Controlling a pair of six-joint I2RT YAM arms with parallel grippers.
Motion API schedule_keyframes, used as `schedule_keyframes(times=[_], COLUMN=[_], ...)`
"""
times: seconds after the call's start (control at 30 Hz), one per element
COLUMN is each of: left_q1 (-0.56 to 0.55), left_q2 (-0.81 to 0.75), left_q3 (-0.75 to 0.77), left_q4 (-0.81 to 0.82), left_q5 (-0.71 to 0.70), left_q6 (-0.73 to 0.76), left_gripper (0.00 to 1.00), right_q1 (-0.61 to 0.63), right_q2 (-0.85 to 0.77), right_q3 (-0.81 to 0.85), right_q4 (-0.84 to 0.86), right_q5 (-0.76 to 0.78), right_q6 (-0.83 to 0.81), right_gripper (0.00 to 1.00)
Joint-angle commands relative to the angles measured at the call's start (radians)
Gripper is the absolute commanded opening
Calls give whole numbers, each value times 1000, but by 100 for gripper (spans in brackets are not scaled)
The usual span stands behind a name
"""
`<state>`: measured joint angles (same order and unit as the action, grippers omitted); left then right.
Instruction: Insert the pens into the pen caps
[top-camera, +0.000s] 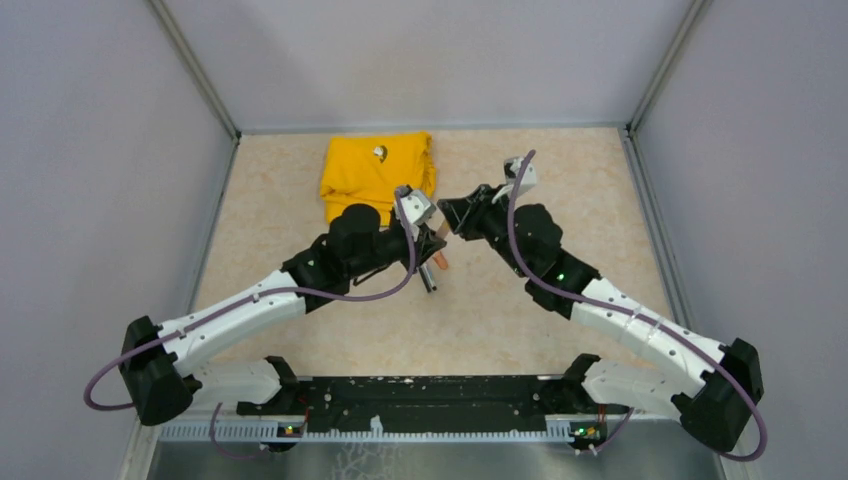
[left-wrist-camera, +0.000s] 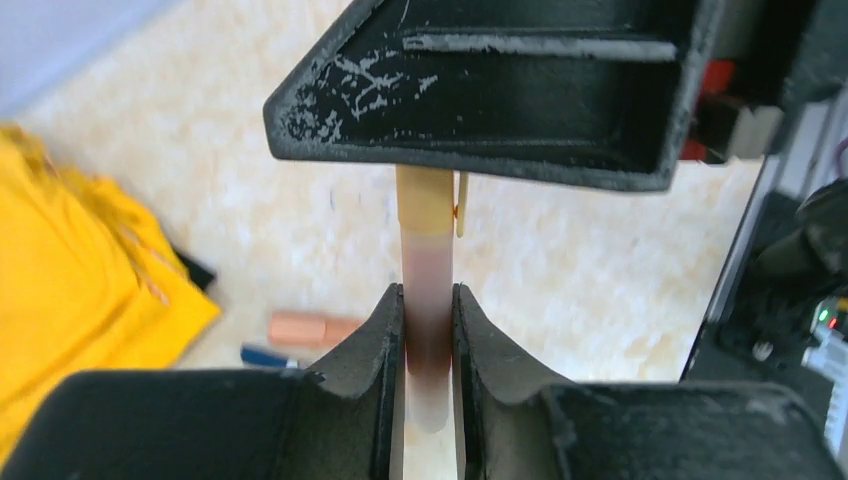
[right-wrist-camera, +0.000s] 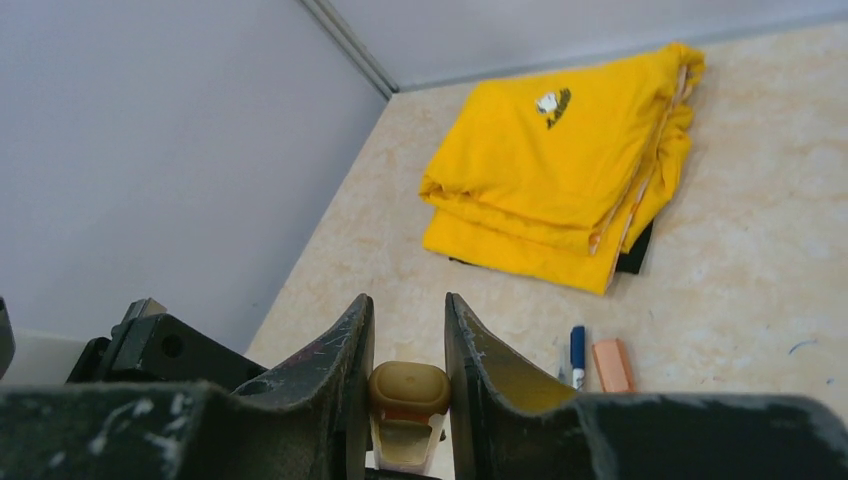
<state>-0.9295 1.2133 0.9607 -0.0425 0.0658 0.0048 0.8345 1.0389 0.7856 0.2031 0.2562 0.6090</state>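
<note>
Pen-and-cap pair, held in the air.
- The light orange cap (right-wrist-camera: 410, 388) is pinched across its body between the right gripper (right-wrist-camera: 408, 312) fingers. Its rounded closed end faces the right wrist camera and its clip side hangs below.
- The pen (left-wrist-camera: 428, 258) has a pale, translucent barrel with a reddish tint. It is clamped near mid-length in the left gripper (left-wrist-camera: 428, 300), with the jaws tight on both sides.
- From the left wrist, the barrel runs straight away from the fingers and meets the cap's open mouth. The two look joined, with no gap showing, but I cannot tell whether the cap is pushed fully home.

Key relation.
- The pen's long axis points from the left hand directly at the right hand, and pen and cap lie on one line.
- Overhead, the two grippers stand nose to nose over the middle of the table (top-camera: 520, 310).
- The left arm comes in from the near left and the right arm from the near right.
- Judgement: what remains is a short push along that shared axis. Any sideways tilt of either wrist would bind the barrel in the cap.

Surroundings.
- An orange marker (right-wrist-camera: 612, 365) lies flat on the table just beside a dark blue-tipped piece (right-wrist-camera: 578, 348). I cannot tell whether that piece is a pen or a cap.
- Both lie below the grippers and close to the near edge of the folded yellow cloth (right-wrist-camera: 555, 170), which sits at the far side, left of centre.
- Neither hand is free for them now.
</note>
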Motion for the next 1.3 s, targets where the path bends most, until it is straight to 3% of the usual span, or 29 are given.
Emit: schedule_keyframes(times=[0.0,0.23,0.6,0.97,1.03,1.13,1.27], left_q1=[-5,-5,-3,27,48,66,69], left_q2=[-99,-113,-149,-180,-174,-162,-146], left_q3=[-4,-25,-98,-240,-261,-270,-289], left_q4=[344,292,371,611,620,545,390], left_q5=[132,146,168,174,176,103,-121], left_q6=[-2,-2,-187,-496,-531,-543,-530], left_gripper=[0,0,0,0,0,0,0], right_q1=[-44,-46,-47,-47,-47,-47,-47], right_q2=[-18,-88,-322,-367,-352,-320,-277], right_q3=[184,317,121,39,35,26,4], right_q4=[-251,-146,33,-172,-194,-223,-263], right_q5=[-85,-61,-96,88,111,146,188], right_q6=[-138,-213,-301,-318,-319,-314,-292], right_gripper=[18,38,50,50,54,57,57])
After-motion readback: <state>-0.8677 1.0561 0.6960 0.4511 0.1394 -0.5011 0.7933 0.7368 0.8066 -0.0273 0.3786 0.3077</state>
